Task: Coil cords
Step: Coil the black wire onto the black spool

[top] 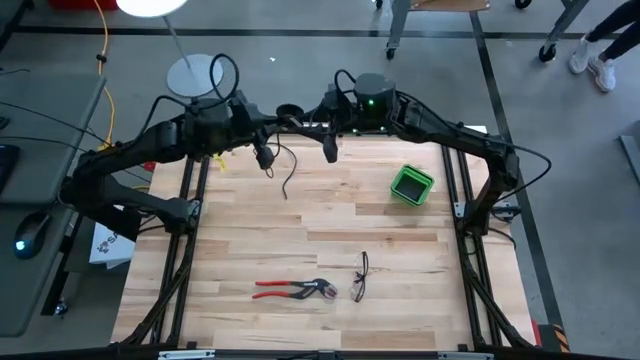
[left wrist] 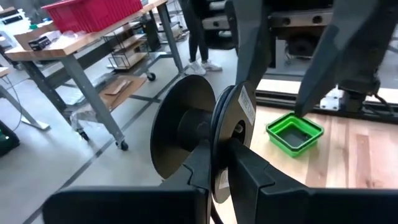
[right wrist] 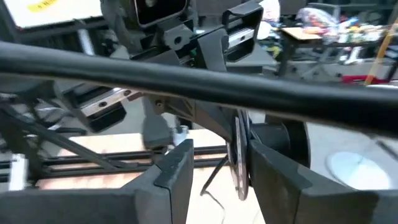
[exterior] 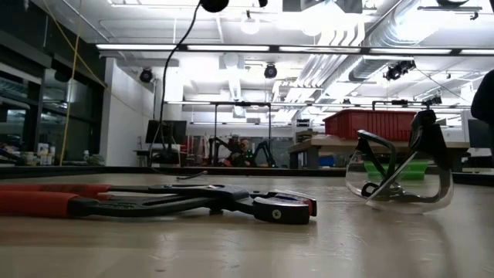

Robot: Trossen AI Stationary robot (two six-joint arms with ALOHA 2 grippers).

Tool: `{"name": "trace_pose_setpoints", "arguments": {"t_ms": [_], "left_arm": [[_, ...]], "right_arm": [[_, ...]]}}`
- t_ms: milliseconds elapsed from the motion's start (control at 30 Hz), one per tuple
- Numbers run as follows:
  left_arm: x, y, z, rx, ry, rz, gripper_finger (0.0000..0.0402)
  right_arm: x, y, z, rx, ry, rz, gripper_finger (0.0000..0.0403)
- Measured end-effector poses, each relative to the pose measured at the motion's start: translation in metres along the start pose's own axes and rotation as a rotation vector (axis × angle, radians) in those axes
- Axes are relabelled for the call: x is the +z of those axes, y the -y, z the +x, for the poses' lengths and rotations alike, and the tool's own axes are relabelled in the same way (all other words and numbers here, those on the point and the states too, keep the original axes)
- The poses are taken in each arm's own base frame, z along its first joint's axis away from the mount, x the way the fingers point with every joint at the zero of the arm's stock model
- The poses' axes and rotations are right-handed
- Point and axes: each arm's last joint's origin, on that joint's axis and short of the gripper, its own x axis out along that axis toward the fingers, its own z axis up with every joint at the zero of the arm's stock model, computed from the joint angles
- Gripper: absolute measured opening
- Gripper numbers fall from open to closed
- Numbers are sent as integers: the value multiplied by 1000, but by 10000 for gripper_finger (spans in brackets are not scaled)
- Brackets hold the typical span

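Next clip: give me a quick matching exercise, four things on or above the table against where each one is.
Things:
1. reel
2. green box
3. pliers
4. glasses

Places:
A. near edge of the table, red handles
B. held above the table's far edge by the left hand
C. lying just right of the pliers
D. right side of the table, near the right arm

Pairs: 1-B, 2-D, 3-A, 4-C

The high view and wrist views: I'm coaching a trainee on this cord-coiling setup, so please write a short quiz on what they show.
1. True or false: the pliers have blue handles.
2. The left tool is shut on: A the reel; B the pliers; C nothing.
3. Fill in: the small box on the table is ___.
Key: 1 false, they are red; 2 A; 3 green.
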Motion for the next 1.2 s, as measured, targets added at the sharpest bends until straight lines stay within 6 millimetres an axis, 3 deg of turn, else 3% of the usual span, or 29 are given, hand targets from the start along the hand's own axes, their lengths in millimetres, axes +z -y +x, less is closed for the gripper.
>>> {"name": "trace_pose_setpoints", "arguments": {"t_ms": [200, 467, 667, 1067, 1200], "left_arm": [[4, 1, 0, -3, 35, -11, 25], [10, 1, -5, -7, 102, -33, 25], [12, 4, -5, -15, 111, -55, 42], [0, 2, -22, -142, -1, -205, 148], [3, -4, -33, -144, 36, -270, 168]], "right_arm": [[-1, -3, 0, -44, -21, -22, 120], [-1, -2, 1, -91, -15, -36, 10], [2, -3, -1, -89, 0, -3, 2], [8, 5, -31, -119, -60, -1, 0], [8, 9, -39, 3, -75, 21, 0]]}}
